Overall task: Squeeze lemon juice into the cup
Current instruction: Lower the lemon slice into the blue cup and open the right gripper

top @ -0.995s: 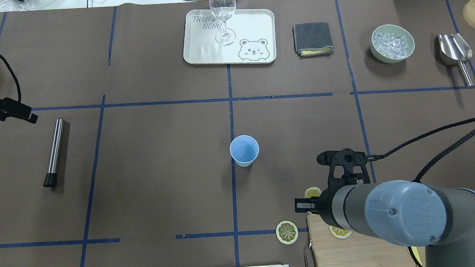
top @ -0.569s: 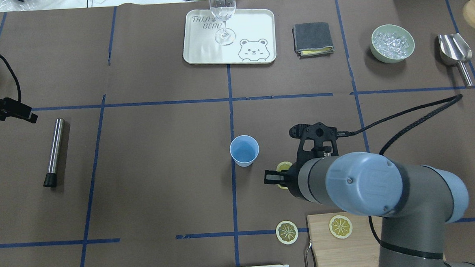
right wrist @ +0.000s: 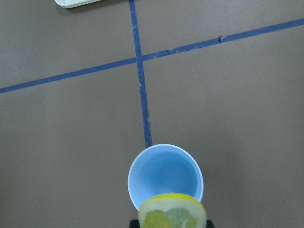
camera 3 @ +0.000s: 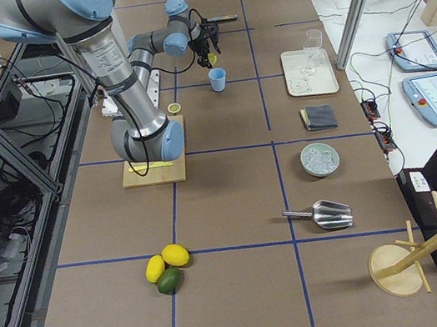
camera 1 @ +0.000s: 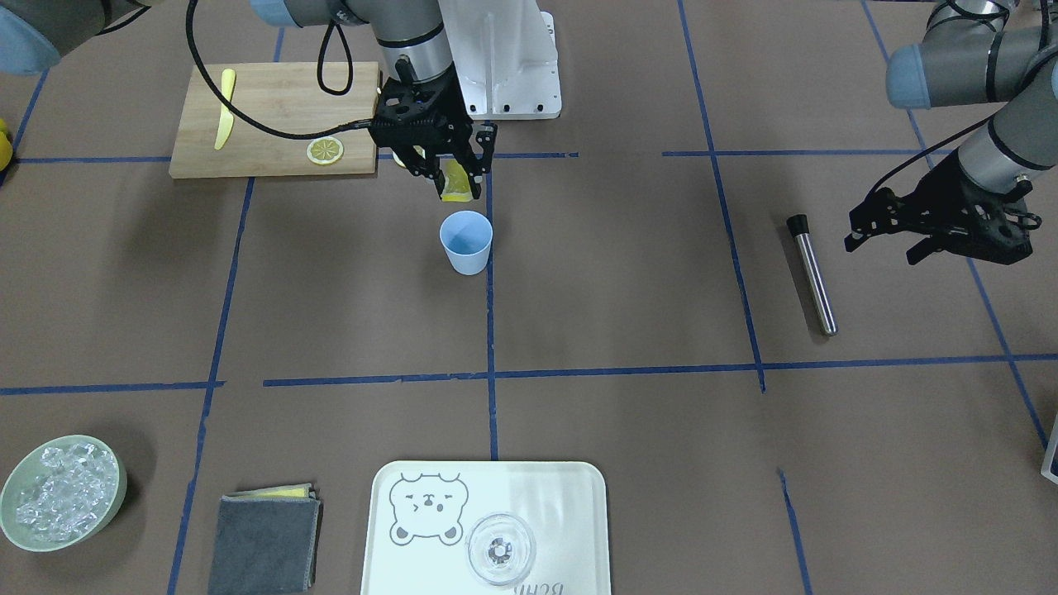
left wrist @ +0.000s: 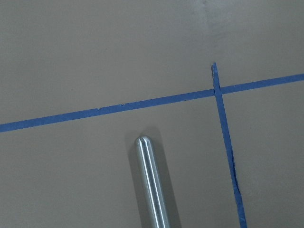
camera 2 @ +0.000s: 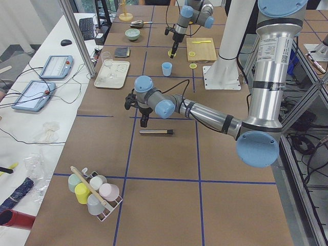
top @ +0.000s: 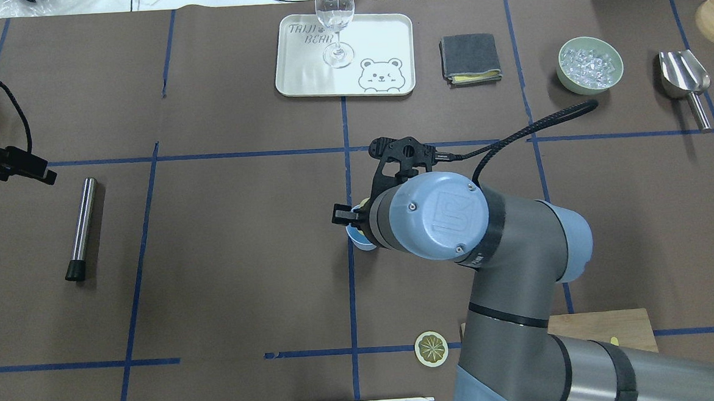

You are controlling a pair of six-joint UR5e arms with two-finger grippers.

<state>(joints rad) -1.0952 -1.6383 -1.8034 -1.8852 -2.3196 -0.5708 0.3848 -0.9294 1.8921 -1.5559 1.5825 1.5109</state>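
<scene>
right arm is now reaching over the table's centre, no longer sitting lower right. from overhead it is hiding nearly all of the one cup (top: pixel 360 242). right gripper (camera 1: pixel 457 192) is pinching a lemon slice (camera 1: pixel 455 180) just above the rim. a second slice (camera 1: pixel 325 150) is lying on the cutting board (camera 1: pixel 273 99), and a third slice (top: pixel 431 348) is lying beside it. left gripper (camera 1: pixel 880 250) is hanging empty, fingers apart.

My right gripper (camera 1: pixel 457 195) hangs mid-desk, pointing down, jaws pinching a lemon slice (camera 1: pixel 455 182); my left gripper (camera 1: pixel 881 248) hovers near the desk's left edge, jaws apart.
</scene>
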